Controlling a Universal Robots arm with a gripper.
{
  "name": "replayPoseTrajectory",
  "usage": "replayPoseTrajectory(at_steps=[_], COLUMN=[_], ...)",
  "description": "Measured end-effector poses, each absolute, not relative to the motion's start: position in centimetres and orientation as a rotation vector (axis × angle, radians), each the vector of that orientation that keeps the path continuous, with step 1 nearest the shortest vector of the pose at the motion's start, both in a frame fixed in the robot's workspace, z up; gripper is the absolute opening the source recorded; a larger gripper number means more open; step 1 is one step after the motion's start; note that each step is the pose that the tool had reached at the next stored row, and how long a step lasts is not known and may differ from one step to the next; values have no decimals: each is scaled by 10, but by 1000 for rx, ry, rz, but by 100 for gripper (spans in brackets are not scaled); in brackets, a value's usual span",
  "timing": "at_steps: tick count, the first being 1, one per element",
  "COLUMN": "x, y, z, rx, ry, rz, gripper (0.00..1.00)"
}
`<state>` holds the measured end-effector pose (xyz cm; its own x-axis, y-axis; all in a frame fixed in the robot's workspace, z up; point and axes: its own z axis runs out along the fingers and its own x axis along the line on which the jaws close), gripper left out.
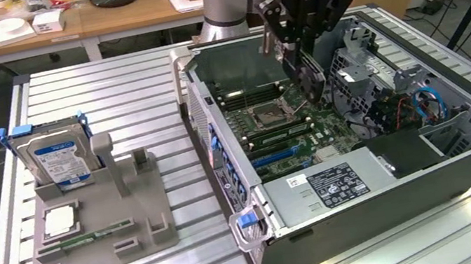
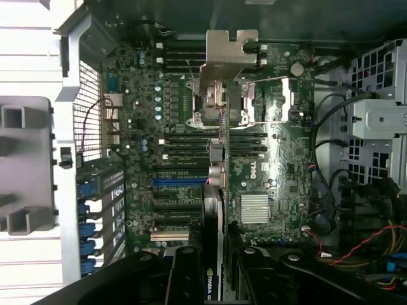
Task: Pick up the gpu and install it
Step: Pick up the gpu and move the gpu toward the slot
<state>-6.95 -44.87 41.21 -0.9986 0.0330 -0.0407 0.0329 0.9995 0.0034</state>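
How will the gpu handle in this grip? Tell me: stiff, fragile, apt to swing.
Probably stiff: the gpu hangs edge-on from the gripper without visible sag. Likely end-heavy: its silver bracket sits far from the grip, so it may pivot if knocked. Probably fragile: a circuit board with a black cooler above the motherboard, so bumps look risky.

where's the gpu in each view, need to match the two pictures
Exterior view: the green circuit-board gpu with black cooler hangs upright under the gripper, above the green motherboard.
Wrist view: seen edge-on, running out from the gripper across the motherboard.
Shared landmark: the blue expansion slot.
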Motion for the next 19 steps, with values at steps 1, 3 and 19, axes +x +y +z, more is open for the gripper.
replayPoseTrajectory(at_steps=[1,3,19], x=[-68,-64,-41], y=[-449,-449,-449], z=[412,412,412], rx=[51,51,51], ry=[3100,3100,3100], rz=[4,4,4], gripper=[26,26,26])
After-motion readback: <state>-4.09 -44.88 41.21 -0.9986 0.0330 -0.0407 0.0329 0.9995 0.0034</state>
